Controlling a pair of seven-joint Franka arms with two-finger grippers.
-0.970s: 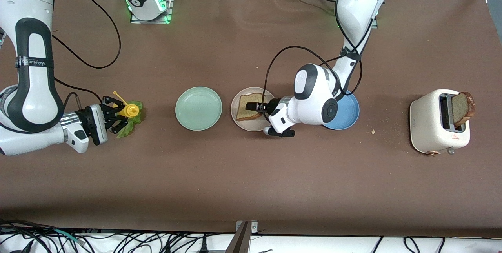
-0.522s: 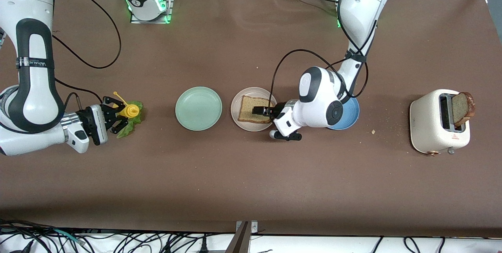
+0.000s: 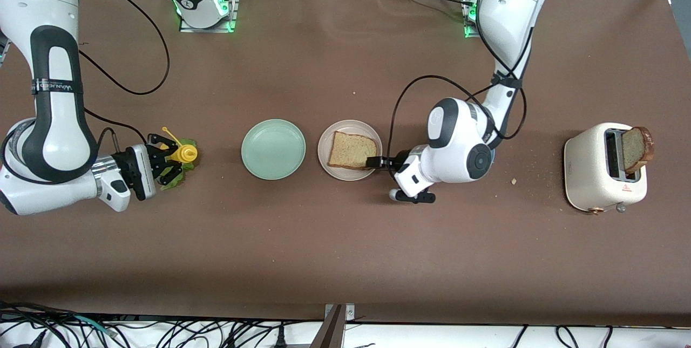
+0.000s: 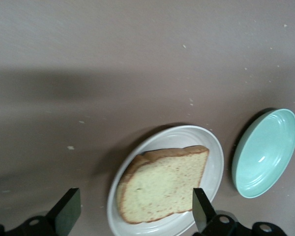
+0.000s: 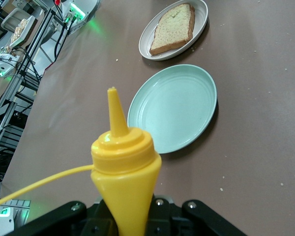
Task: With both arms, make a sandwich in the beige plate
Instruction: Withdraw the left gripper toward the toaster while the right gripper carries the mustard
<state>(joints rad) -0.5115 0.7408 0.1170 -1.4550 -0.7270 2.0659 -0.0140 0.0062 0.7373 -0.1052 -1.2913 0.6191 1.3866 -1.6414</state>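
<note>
One slice of brown bread (image 3: 352,150) lies flat in the beige plate (image 3: 330,167) at the table's middle. My left gripper (image 3: 375,163) hangs open and empty at the plate's rim on the side of the left arm's end. In the left wrist view its fingers (image 4: 66,212) stand wide either side of the bread (image 4: 164,184) and plate (image 4: 214,155). My right gripper (image 3: 162,163) is shut on a yellow squeeze bottle (image 3: 186,152) over a green lettuce leaf (image 3: 174,181) near the right arm's end. The right wrist view shows the bottle (image 5: 125,177) between the gripper's (image 5: 132,219) jaws.
A mint-green plate (image 3: 273,149) sits beside the beige plate toward the right arm's end. A white toaster (image 3: 599,175) with a second bread slice (image 3: 637,148) sticking out stands at the left arm's end. The left arm covers most of a blue plate (image 3: 492,155). Crumbs dot the table.
The open left gripper has drawn back off the bread toward the left arm's end, and the slice now lies flat in the beige plate. The right gripper shifted slightly with the bottle.
</note>
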